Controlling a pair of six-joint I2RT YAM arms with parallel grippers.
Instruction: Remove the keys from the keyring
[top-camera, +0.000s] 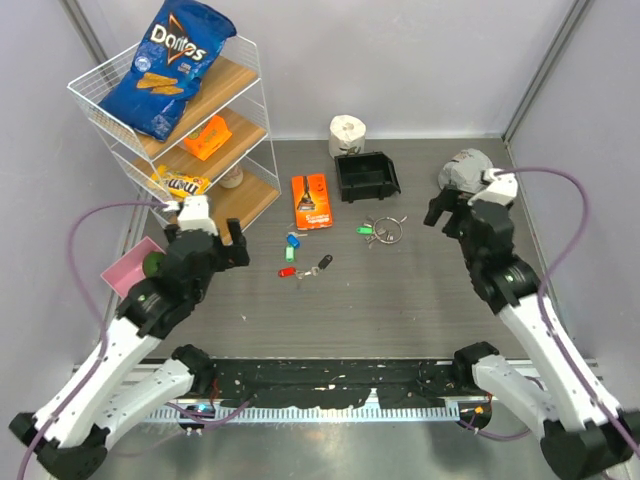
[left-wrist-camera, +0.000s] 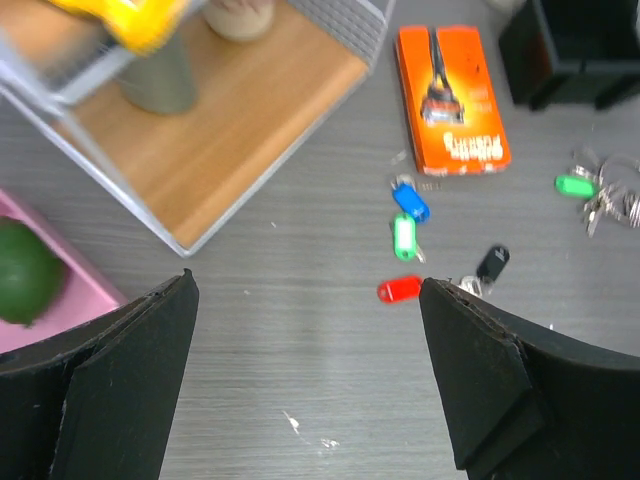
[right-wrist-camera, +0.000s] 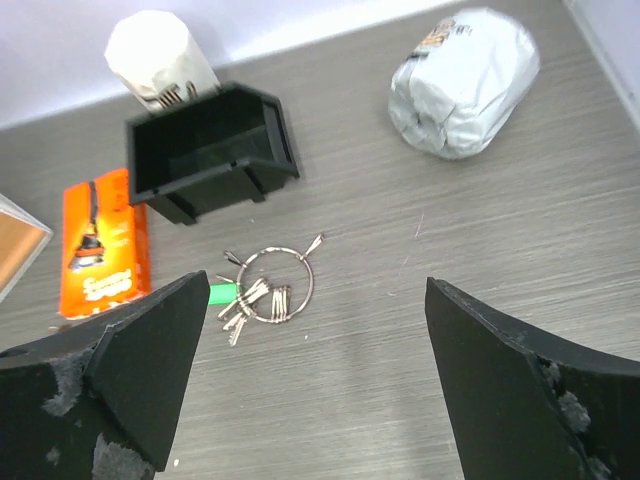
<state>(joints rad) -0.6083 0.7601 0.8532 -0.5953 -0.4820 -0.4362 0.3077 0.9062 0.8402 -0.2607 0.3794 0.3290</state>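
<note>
The keyring (top-camera: 388, 230) lies flat on the grey table right of centre, with a bunch of silver keys (right-wrist-camera: 250, 300) and a green tag (right-wrist-camera: 222, 292) still threaded on its wire (right-wrist-camera: 310, 280). Loose keys lie apart to its left: blue (top-camera: 294, 240), green (top-camera: 290, 253), red (top-camera: 287, 271) and black (top-camera: 325, 261). My right gripper (top-camera: 462, 205) hovers open to the right of the ring, holding nothing (right-wrist-camera: 318, 290). My left gripper (top-camera: 208, 233) is open and empty (left-wrist-camera: 308, 290), left of the loose keys. The ring shows at the left wrist view's right edge (left-wrist-camera: 620, 195).
An orange packet (top-camera: 311, 200) and a black bin (top-camera: 366, 175) lie just behind the keys. A white roll (top-camera: 347, 132) and a grey wrapped bundle (top-camera: 462, 170) sit further back. A wire shelf rack (top-camera: 255, 95) with snacks stands at back left, a pink tray (top-camera: 125, 272) beside my left arm.
</note>
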